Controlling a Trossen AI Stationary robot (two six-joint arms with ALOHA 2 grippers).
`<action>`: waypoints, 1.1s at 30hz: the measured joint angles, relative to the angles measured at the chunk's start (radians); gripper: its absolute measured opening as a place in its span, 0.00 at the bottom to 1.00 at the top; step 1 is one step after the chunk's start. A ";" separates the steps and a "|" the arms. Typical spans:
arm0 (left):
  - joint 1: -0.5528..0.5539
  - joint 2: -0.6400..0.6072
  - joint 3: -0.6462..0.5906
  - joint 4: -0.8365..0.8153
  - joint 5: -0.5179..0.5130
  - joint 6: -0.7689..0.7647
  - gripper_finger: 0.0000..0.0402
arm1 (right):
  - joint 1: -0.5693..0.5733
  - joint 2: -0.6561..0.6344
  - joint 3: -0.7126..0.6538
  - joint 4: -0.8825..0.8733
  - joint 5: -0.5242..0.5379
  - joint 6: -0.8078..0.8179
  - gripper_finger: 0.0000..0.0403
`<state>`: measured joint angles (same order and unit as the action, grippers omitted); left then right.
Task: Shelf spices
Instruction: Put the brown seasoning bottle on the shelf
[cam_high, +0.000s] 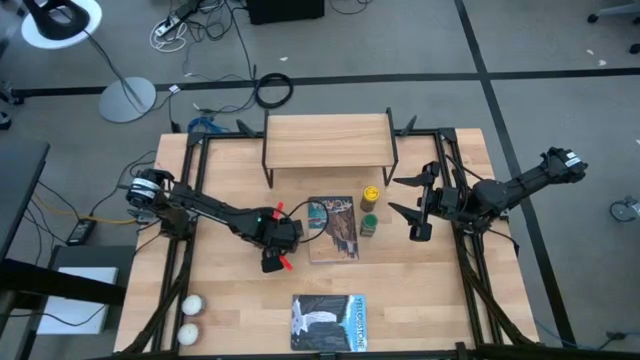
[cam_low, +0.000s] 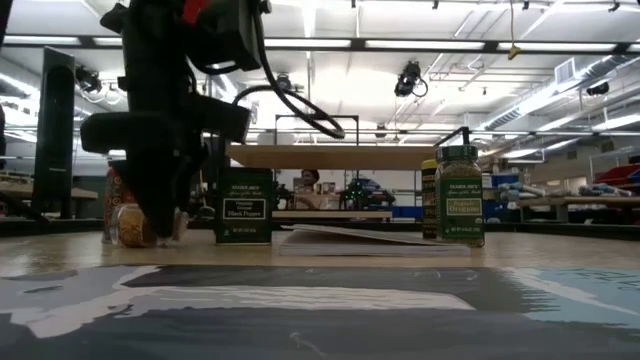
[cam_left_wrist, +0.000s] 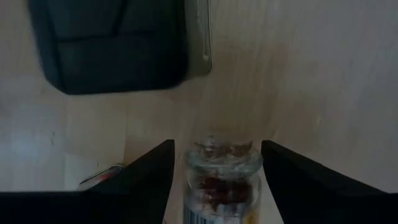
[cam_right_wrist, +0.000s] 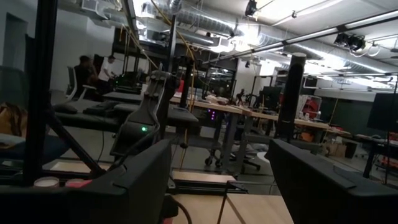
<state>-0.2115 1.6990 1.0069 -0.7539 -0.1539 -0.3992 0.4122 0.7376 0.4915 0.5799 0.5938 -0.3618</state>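
Left gripper (cam_left_wrist: 214, 180) low over the table, fingers (cam_left_wrist: 146, 177) apart, straddling the tiny pale jar (cam_left_wrist: 219, 174): on its side, dead centre between them, not yet clamped. Just ahead, the dark square tin (cam_left_wrist: 112, 43); close alongside, a red tin (cam_low: 112, 205). Farther off toward the right arm, a booklet (cam_high: 334, 228), green jar (cam_high: 368, 225) and yellow-lidded jar (cam_high: 370, 194). Beyond those, the shelf (cam_high: 326, 141), bare. Right gripper (cam_high: 412, 207) idle, spread, well apart.

Jars: three (cam_left_wrist: 221, 174) (cam_high: 368, 225) (cam_high: 370, 193). Dark tin (cam_low: 244, 207): one. Shelf (cam_high: 327, 141): one. White balls (cam_high: 192, 304) (cam_high: 186, 333): two. Booklets (cam_high: 333, 228) (cam_high: 329, 322): two. Arms (cam_high: 210, 208) (cam_high: 520, 185): two.
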 joint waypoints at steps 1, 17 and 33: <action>0.000 0.003 0.000 0.002 0.002 0.001 0.61 | 0.000 0.000 0.000 -0.001 0.000 0.000 0.67; -0.001 0.054 0.004 0.005 0.017 0.001 0.45 | -0.002 0.000 0.000 -0.005 0.000 0.000 0.67; -0.014 0.039 0.122 -0.100 -0.052 0.017 0.43 | -0.002 0.000 0.000 -0.006 0.000 0.000 0.67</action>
<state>-0.2259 1.7376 1.1291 -0.8544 -0.2060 -0.3818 0.4103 0.7376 0.4911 0.5741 0.5941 -0.3618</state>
